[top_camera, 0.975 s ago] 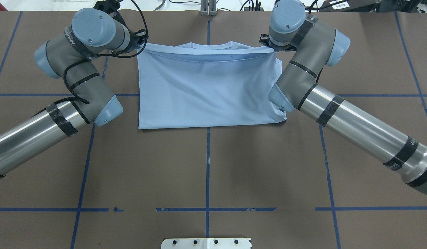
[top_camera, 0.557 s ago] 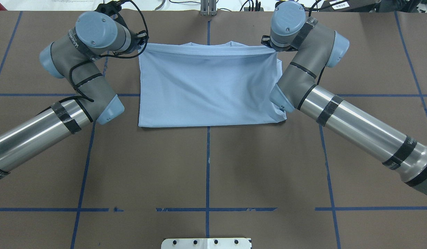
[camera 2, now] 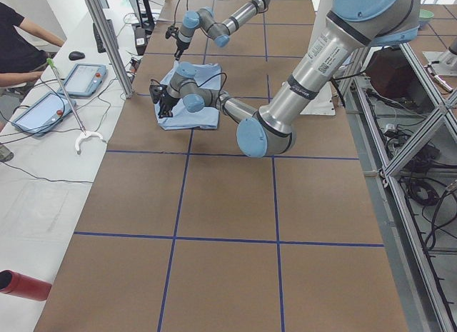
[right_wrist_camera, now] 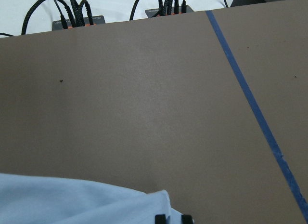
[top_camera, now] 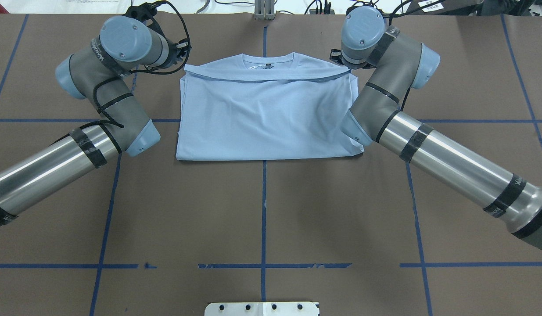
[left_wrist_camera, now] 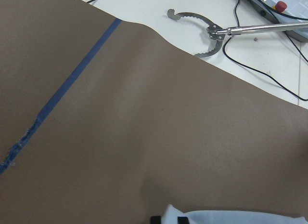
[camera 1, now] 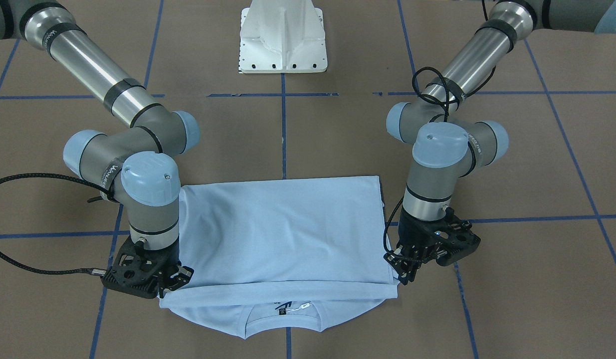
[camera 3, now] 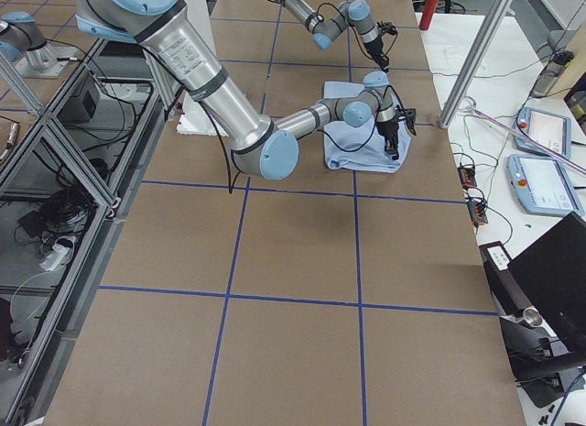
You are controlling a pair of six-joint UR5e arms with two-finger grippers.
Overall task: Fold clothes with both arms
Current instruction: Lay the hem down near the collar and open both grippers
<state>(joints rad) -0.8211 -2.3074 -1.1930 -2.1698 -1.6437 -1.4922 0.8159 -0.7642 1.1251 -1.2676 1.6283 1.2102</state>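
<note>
Since the preceding frames the carried edge has sunk toward the cloth, uncovering the ribbed collar (top_camera: 269,57) of the light blue short-sleeved T-shirt (top_camera: 262,118). The shirt lies doubled over on the brown paper-covered table (top_camera: 262,210), on the side far from the robot. The black two-finger left gripper (camera 1: 403,271) and the black two-finger right gripper (camera 1: 177,280) are each just letting go of a corner of that edge. Step in hand: laying down the fold. Next, probably: lift clear without dragging cloth.

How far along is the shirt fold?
Done: no sleeves stick out, and the lower half of the T-shirt is folded up over the chest. Its hem stops just short of the collar.
In hand: the left gripper and right gripper are just letting go of the hem's two corners.
Left: probably a crosswise fold to finish.
</note>
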